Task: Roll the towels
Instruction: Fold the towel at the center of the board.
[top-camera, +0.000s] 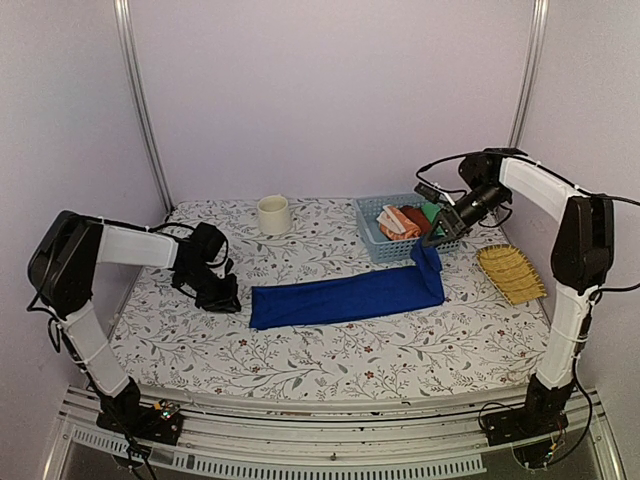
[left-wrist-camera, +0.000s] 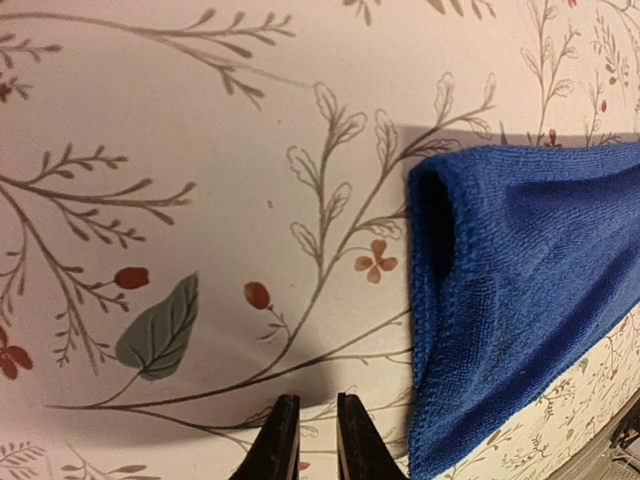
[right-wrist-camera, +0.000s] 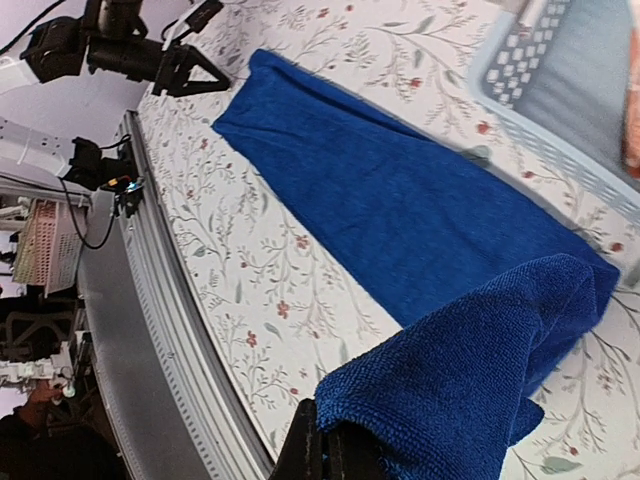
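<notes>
The royal blue towel (top-camera: 345, 297) lies stretched out flat across the middle of the table. My right gripper (top-camera: 440, 238) is shut on its right end and holds that end lifted and folded over; the right wrist view shows the jaws (right-wrist-camera: 325, 440) pinching the blue towel (right-wrist-camera: 400, 200). My left gripper (top-camera: 225, 298) sits low just left of the towel's left end, fingers almost together with nothing between them (left-wrist-camera: 312, 405); the towel's edge (left-wrist-camera: 530, 290) is to its right, apart from it. The orange-salmon towel (top-camera: 398, 222) lies in the basket.
A pale blue basket (top-camera: 372, 240) stands at the back right, also holding a red roll (top-camera: 416, 217) and a green one (top-camera: 430, 210). A white cup (top-camera: 273, 214) stands at the back, a yellow woven tray (top-camera: 511, 273) at the right. The table's front rail (right-wrist-camera: 170, 300) is near.
</notes>
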